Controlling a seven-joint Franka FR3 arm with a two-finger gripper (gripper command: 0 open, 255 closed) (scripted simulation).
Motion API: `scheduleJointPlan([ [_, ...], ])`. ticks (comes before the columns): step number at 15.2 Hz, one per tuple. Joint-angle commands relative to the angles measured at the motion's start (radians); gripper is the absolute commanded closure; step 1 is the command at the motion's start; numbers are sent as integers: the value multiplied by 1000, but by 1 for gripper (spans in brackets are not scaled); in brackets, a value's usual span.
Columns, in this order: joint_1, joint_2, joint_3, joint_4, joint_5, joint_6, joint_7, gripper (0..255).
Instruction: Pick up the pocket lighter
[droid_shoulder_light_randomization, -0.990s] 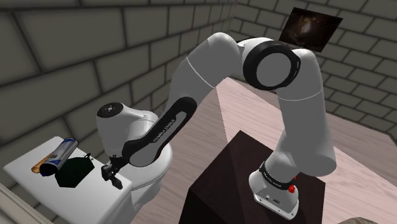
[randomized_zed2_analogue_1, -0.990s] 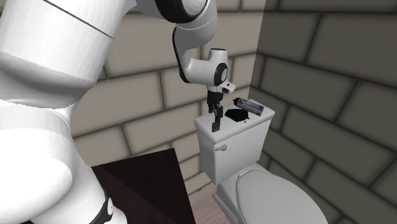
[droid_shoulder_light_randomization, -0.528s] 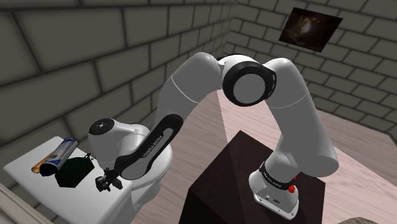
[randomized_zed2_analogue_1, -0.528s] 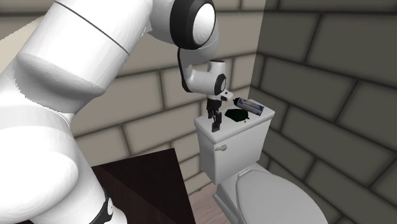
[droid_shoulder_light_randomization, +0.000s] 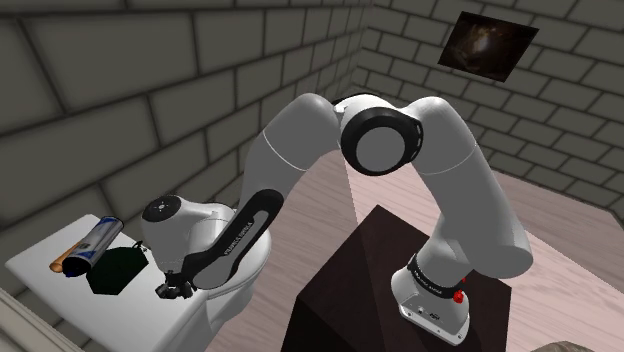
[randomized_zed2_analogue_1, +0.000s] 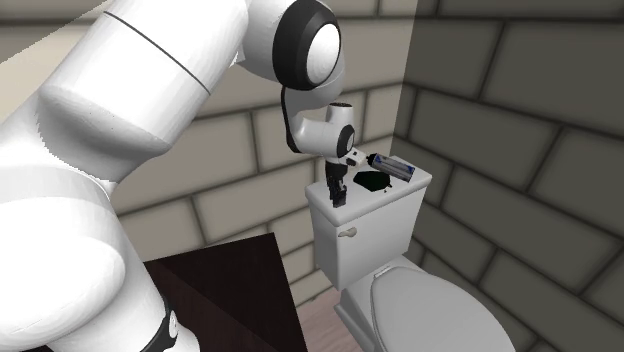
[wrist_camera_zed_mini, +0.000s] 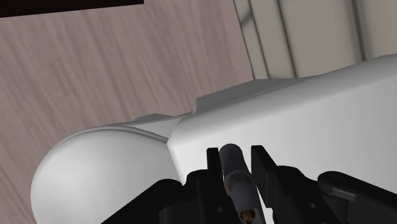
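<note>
We see the jaws clamped on the pocket lighter (wrist_camera_zed_mini: 234, 170), a slim grey cylinder with an orange-red band lower down. One black finger (wrist_camera_zed_mini: 214, 164) presses each of its sides in the wrist view. The lighter sits low over the white tank lid (wrist_camera_zed_mini: 318, 114) of a toilet, close to the lid's front edge, and we cannot tell whether it touches the lid. Past that edge lie the rounded white seat cover (wrist_camera_zed_mini: 95, 165) and the pale wooden floor (wrist_camera_zed_mini: 114, 70).

In the shoulder view the white arm (droid_shoulder_light_randomization: 300, 140) bends down from the dark stand (droid_shoulder_light_randomization: 370, 270), and the jaws hang at the near end of the tank lid. Just beside them, toward that view's left, lies a dark flat thing (droid_shoulder_light_randomization: 115, 270), and beyond it a blue and silver can (droid_shoulder_light_randomization: 95, 243) on its side. In the second exterior view the jaws point straight down on the lid, with the dark thing and the can farther toward that view's right
</note>
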Motion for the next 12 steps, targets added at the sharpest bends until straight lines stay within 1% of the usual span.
scheduleJointPlan([
  [1,0,1,0,0,0,1,0,255],
  [7,1,0,0,0,0,0,1,255],
  [12,-13,-58,17,-27,13,-32,-7,255],
])
